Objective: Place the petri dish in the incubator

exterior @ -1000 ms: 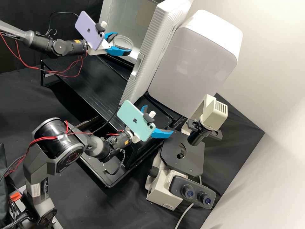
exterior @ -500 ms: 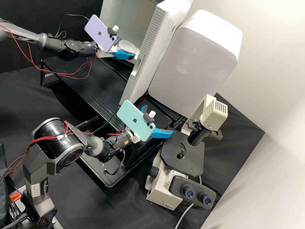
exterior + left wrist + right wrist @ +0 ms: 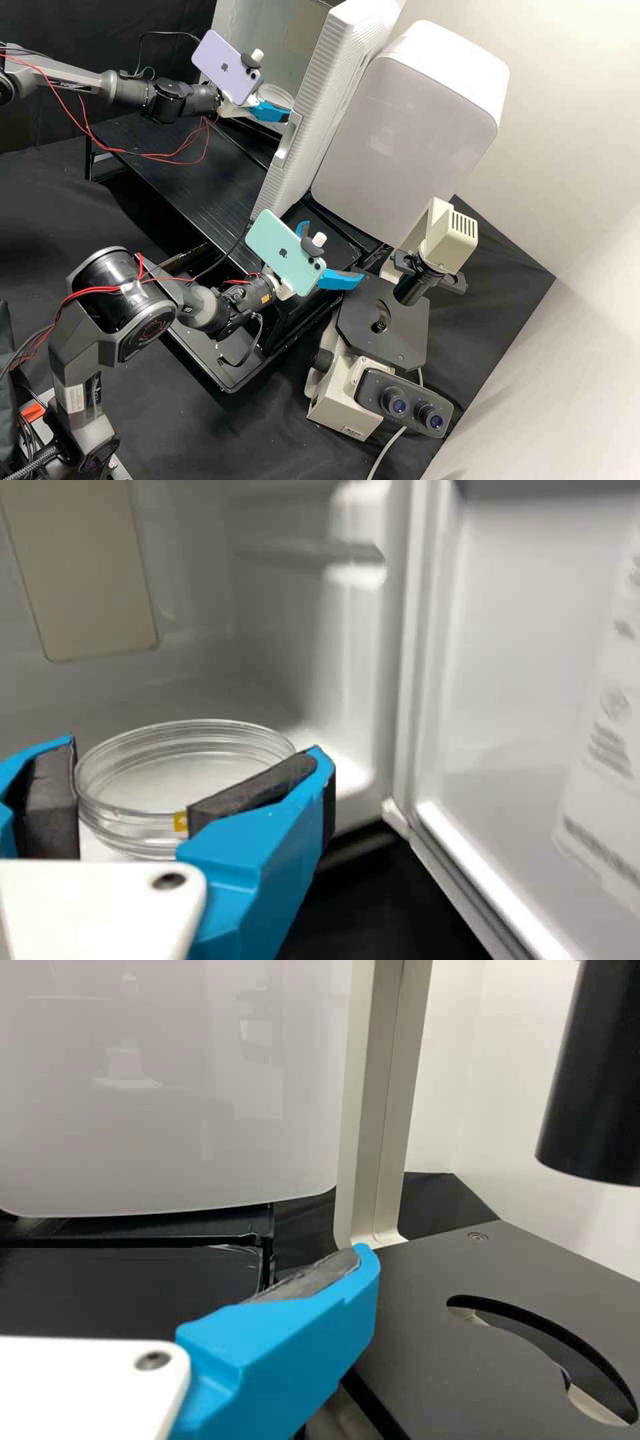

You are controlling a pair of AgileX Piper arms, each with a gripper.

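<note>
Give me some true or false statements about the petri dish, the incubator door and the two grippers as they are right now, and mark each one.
1. The left gripper has the petri dish clamped between its pads. True.
2. The door of the incubator is shut. False: it stands open, and the white inside shows past the dish.
3. The right gripper is beside the microscope stage and holds nothing. True.
4. The petri dish lies on the microscope stage. False: it is in the left gripper, at the incubator's open front.
</note>
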